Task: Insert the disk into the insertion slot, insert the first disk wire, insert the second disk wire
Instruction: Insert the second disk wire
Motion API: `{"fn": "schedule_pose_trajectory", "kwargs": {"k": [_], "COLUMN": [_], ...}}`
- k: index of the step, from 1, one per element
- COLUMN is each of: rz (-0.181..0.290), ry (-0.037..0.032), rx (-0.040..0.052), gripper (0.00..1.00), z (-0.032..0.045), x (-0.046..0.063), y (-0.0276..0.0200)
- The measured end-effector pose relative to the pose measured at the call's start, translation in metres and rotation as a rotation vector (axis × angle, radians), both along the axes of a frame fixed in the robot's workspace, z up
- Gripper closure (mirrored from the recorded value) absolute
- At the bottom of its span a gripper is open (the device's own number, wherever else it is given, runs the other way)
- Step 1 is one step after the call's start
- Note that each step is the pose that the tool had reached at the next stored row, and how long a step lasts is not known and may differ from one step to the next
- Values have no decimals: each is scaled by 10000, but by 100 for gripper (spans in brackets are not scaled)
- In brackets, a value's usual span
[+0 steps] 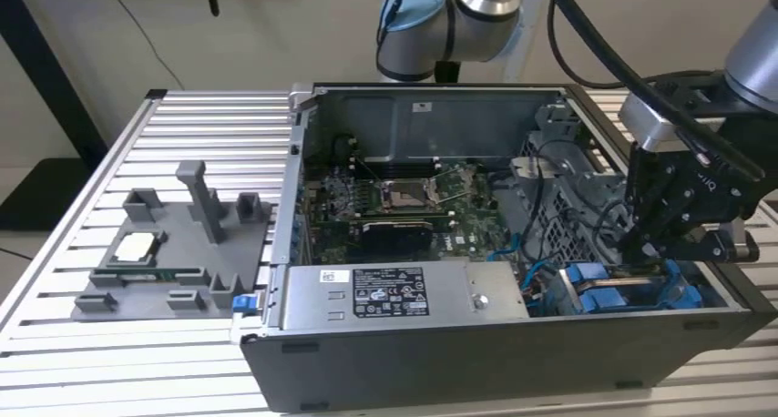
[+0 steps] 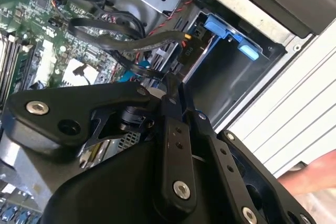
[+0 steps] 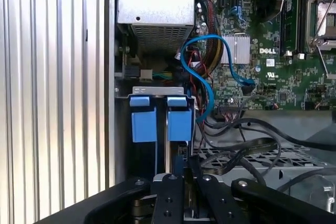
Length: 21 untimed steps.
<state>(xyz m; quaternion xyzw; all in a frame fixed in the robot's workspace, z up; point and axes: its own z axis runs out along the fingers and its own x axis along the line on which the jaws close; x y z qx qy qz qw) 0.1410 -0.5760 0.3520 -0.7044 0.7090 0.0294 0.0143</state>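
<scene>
Arm (image 1: pixel 486 7): silver-grey tube segments, light blue joint caps, thick black cables along side. Gripper (image 1: pixel 662 239): matte black linkage body below silver wrist block. Black link plates with silver socket-head screws (clearest in both wrist views) (image 2: pixel 181 188) (image 3: pixel 169 178).

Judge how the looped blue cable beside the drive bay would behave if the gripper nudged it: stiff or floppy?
The blue cable curves in a free loop above the motherboard, so it probably bends and springs back rather than resisting. It looks thin and light. One end appears plugged into the board, so a hard push might strain that connector.
</scene>
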Motion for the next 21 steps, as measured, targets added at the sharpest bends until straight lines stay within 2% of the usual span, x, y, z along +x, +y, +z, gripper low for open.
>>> {"fn": "schedule_pose_trajectory", "kwargs": {"k": [3, 9, 17, 21], "rz": [-1, 0, 8, 10], "ry": [-24, -27, -104, -109], "rx": [-2, -2, 5, 11], "gripper": [84, 84, 84, 84], "z": [-48, -54, -76, -81], "x": [-1, 4, 8, 12], "y": [1, 1, 13, 25]}}
